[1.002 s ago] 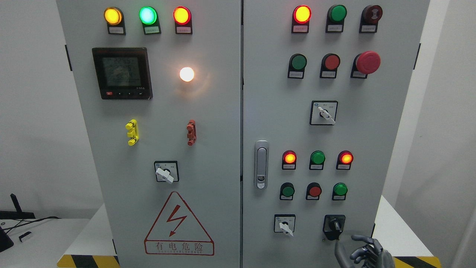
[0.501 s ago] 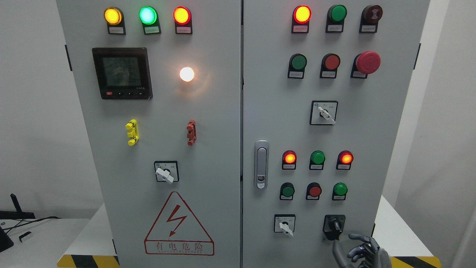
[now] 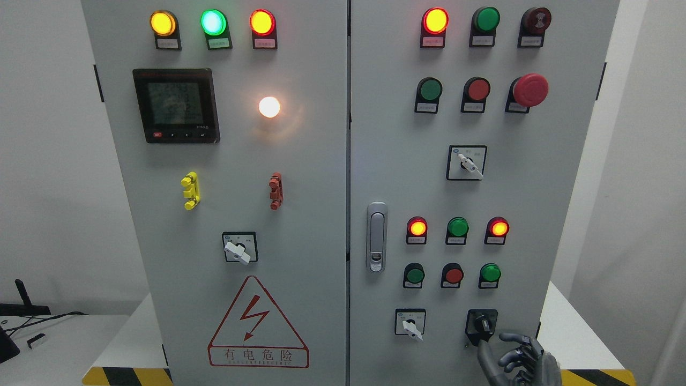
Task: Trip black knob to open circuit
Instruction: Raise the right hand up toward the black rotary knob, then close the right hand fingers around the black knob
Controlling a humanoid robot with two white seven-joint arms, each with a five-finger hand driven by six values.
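The black knob [image 3: 482,324] sits on a black square plate at the lower right of the grey cabinet's right door [image 3: 386,134], its handle tilted slightly. My right hand [image 3: 512,360] rises from the bottom edge just below and to the right of the knob. Its dark fingers are spread and loosely curved, holding nothing, and its thumb points up toward the knob's plate without touching it. The left arm is out of sight.
A white selector switch [image 3: 410,323] is left of the knob. Above are rows of red and green lamps and buttons [image 3: 454,274], another selector [image 3: 467,162], a red mushroom stop button [image 3: 529,89] and the door latch [image 3: 377,236]. The left door carries a meter [image 3: 176,105].
My right hand has crept up and a little leftward, closer to the black knob. The knob and the lamps look the same.
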